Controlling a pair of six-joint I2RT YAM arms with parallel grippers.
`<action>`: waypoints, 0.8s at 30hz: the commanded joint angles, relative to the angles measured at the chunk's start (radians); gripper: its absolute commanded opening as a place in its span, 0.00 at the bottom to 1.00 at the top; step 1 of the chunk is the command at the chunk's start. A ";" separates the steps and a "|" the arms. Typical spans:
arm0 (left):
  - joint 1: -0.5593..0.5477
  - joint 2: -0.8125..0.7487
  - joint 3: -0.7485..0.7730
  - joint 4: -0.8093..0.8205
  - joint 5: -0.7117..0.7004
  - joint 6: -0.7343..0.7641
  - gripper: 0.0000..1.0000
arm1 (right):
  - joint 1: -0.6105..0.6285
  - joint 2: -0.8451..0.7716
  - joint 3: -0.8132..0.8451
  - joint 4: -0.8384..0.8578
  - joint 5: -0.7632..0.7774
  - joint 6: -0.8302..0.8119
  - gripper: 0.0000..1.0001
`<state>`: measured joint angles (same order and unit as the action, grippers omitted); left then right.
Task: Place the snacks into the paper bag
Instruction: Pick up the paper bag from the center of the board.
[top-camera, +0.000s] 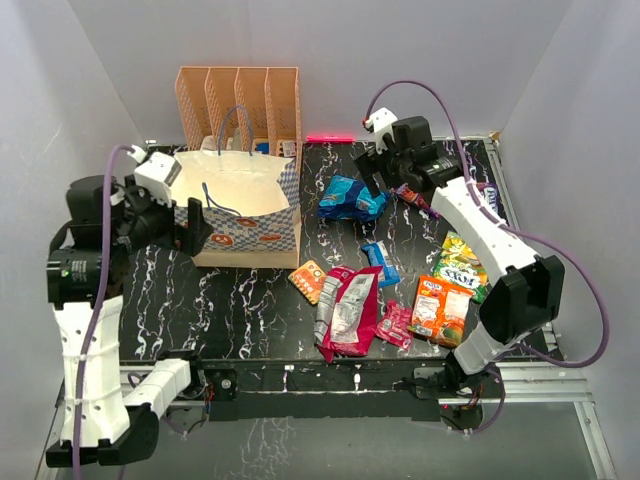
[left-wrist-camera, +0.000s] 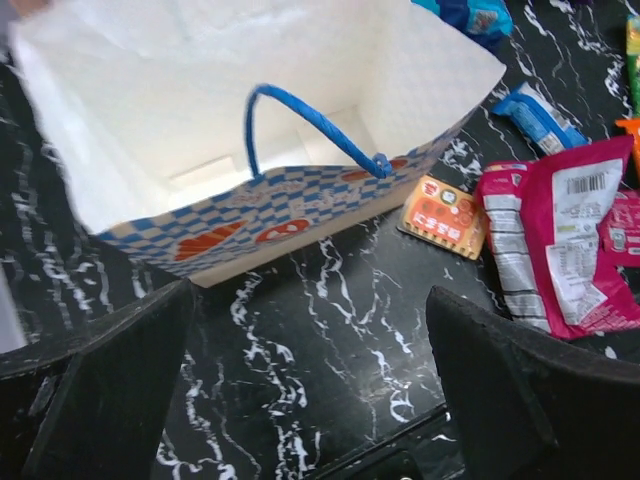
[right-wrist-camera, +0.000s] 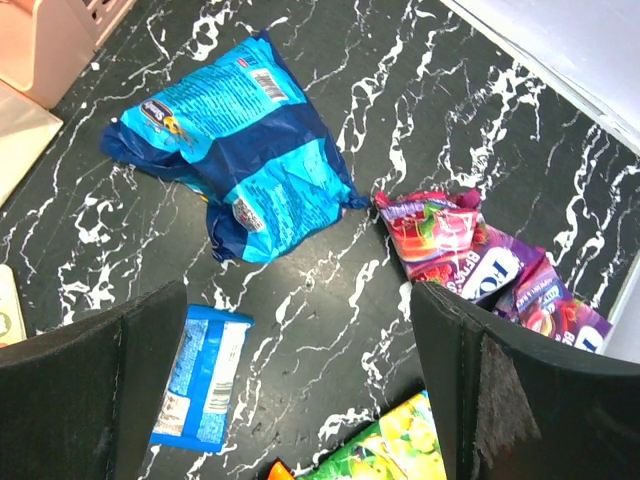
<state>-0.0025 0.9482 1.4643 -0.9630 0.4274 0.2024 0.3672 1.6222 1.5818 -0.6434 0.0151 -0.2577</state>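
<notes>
The paper bag (top-camera: 240, 205) stands open at the left of the black marble table, blue handles up; in the left wrist view its white inside (left-wrist-camera: 300, 120) shows no packet. My left gripper (top-camera: 178, 225) (left-wrist-camera: 310, 295) hangs open by the bag's near left corner, holding nothing. The snacks lie to the right: a big blue packet (top-camera: 350, 198) (right-wrist-camera: 240, 170), a small blue one (top-camera: 380, 262) (right-wrist-camera: 205, 375), a magenta-silver one (top-camera: 348, 310) (left-wrist-camera: 560, 240), a small orange one (top-camera: 308, 280), a green-yellow one (top-camera: 460, 262) and a purple one (top-camera: 415, 198) (right-wrist-camera: 470, 250). My right gripper (top-camera: 388, 187) (right-wrist-camera: 298, 290) is open above bare table between the blue and purple packets.
A peach perforated file rack (top-camera: 240, 105) stands right behind the bag. An orange packet (top-camera: 440, 308) and a pink one (top-camera: 396, 324) lie near the table's front right edge. White walls close in on the left, back and right.
</notes>
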 joint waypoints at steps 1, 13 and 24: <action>0.057 0.019 0.200 -0.103 0.048 0.105 0.98 | -0.015 -0.068 -0.052 0.069 0.050 -0.023 0.99; 0.059 0.414 0.614 -0.008 -0.049 -0.001 0.98 | -0.322 -0.187 -0.201 0.127 -0.157 0.078 0.99; 0.060 0.458 0.485 0.245 -0.039 -0.027 0.98 | -0.326 -0.296 -0.314 0.030 -0.366 -0.024 0.98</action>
<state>0.0540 1.4609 1.9598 -0.8444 0.3992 0.1963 0.0437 1.3720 1.2922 -0.6395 -0.3656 -0.2756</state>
